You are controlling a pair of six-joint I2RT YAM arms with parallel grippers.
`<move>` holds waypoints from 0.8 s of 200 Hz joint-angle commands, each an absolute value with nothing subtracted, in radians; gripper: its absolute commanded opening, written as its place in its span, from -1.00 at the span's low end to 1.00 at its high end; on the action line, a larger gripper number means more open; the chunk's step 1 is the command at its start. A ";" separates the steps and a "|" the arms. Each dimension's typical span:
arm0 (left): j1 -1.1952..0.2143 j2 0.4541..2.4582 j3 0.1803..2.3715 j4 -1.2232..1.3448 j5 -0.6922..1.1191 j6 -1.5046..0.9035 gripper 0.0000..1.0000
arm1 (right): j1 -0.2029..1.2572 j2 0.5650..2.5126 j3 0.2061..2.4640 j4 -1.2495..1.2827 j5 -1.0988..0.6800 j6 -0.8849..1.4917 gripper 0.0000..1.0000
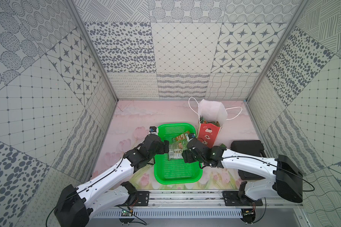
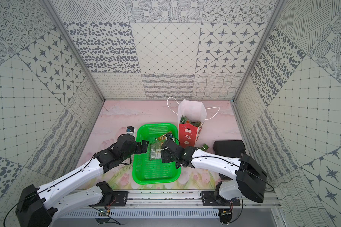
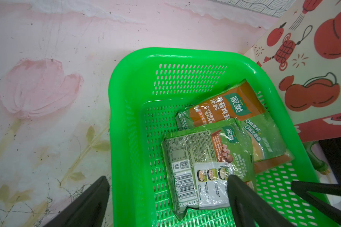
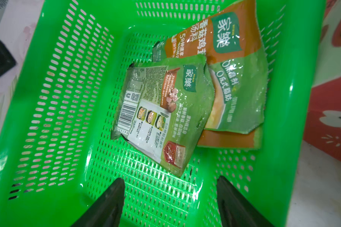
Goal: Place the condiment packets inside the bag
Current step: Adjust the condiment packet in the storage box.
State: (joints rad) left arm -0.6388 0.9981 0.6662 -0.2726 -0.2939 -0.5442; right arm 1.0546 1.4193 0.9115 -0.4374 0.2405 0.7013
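Right wrist view: my right gripper [image 4: 170, 179] hangs over the green basket [image 4: 57, 98], jaws apart and empty; condiment packets [image 4: 165, 110] lie overlapped inside it. My left gripper [image 3: 168, 177] is spread wide astride its rim. More packets sit in the bag [image 1: 207, 133] just beside.

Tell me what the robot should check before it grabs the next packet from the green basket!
1. Right claw open: ok, jaws apart, nothing between them.
2. Right claw lined up: ok, the barcode packet lies just ahead of it.
3. Packet free to lift: ok, it lies on top, overlapping the orange packet in the green basket.
4. Left claw out of the way: not ok, one finger is over the same packet, the other outside the basket's rim.
5. Bag ready: ok, upright, mouth open, other packets inside.
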 commanded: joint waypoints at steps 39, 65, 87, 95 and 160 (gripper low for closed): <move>-0.635 0.952 0.657 -0.233 -0.315 -0.560 0.93 | 1.099 1.612 1.023 -0.463 0.387 0.878 0.52; -0.635 0.944 0.657 -0.239 -0.316 -0.561 0.93 | 1.102 1.695 1.053 -0.464 0.390 0.910 0.54; -0.636 0.939 0.657 -0.240 -0.315 -0.563 0.93 | 1.106 1.740 1.075 -0.455 0.385 0.920 0.53; -0.634 0.937 0.657 -0.241 -0.314 -0.562 0.94 | 1.106 1.742 1.075 -0.439 0.380 0.920 0.49; -0.635 0.934 0.655 -0.239 -0.315 -0.563 0.93 | 1.114 1.657 1.033 -0.291 0.336 0.868 0.14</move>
State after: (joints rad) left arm -0.6384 0.9405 0.6571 -0.2733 -0.2981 -0.5545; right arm 1.1072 1.7111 1.0458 -0.3988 0.3553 0.8951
